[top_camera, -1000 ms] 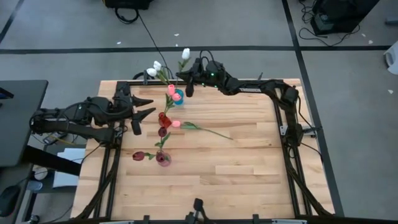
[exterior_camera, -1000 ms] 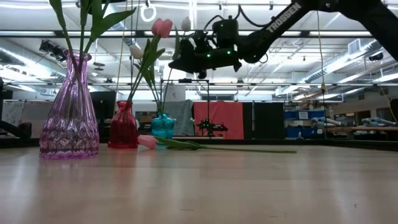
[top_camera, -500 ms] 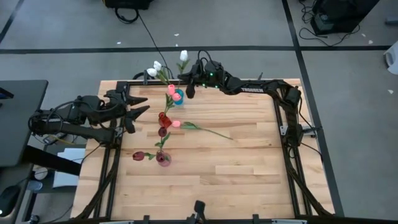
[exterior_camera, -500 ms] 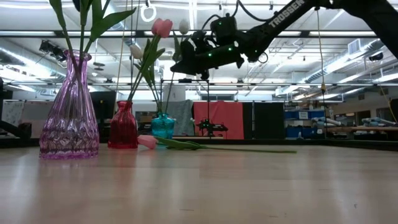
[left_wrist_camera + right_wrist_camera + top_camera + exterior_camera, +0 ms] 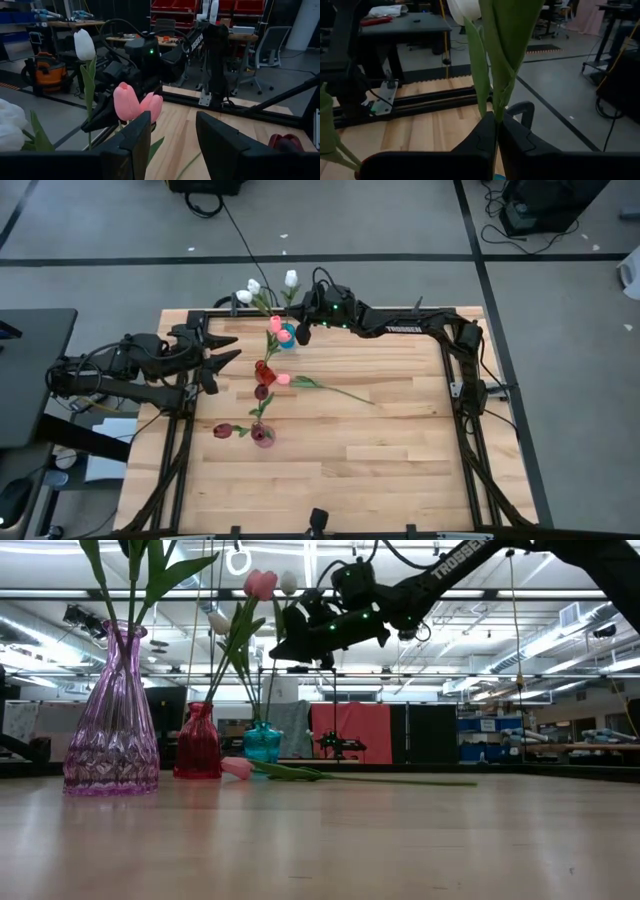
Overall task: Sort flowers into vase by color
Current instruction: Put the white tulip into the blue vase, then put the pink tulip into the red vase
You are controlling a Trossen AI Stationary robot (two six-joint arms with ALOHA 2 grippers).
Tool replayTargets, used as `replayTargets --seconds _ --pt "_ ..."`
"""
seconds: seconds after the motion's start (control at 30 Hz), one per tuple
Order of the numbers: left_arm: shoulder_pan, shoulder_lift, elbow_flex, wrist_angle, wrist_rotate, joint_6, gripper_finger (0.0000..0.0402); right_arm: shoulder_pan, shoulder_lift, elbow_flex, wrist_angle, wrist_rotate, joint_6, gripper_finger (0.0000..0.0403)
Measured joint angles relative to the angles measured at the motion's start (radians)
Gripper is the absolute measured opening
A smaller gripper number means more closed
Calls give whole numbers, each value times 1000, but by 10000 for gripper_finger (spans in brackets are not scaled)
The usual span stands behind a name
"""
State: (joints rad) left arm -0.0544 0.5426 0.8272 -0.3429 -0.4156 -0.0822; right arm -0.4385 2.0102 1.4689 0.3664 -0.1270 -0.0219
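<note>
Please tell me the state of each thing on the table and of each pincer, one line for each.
Right pincer: shut on the white tulip, above the blue vase.
Left pincer: open, empty, at the table's left edge.
Blue vase: upright, holds white tulips.
Red vase: upright.
Purple vase: upright, holds a dark red tulip.
Pink tulip: lying flat on the table.

Overhead cam looks straight down on the whole table [image 5: 400, 430]. The low one sits at tabletop level, facing the room behind. Both wrist cams peer closely past their own fingers, sharing the white tulip [image 5: 84, 45] with overhead.
</note>
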Motion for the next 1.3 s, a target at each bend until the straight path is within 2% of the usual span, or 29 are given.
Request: replayTargets --seconds 0.3,0.47,0.67,0.93,1.13,1.3 --pt "0 0 0 0 0 22 163 -9 0 0 -19 -27 21 31" --pt "0 0 0 0 0 28 163 -9 1 0 -35 -106 6 90" --pt "0 0 0 0 0 28 163 -9 1 0 -36 -111 4 169" --pt "0 0 0 1 -2 28 163 -32 1 0 -128 -213 -20 198" --pt "0 0 0 0 -19 31 163 -39 -7 -1 -157 -204 -77 223" --pt "0 -2 0 -7 -20 32 163 -46 -79 -1 -226 -203 -123 249"
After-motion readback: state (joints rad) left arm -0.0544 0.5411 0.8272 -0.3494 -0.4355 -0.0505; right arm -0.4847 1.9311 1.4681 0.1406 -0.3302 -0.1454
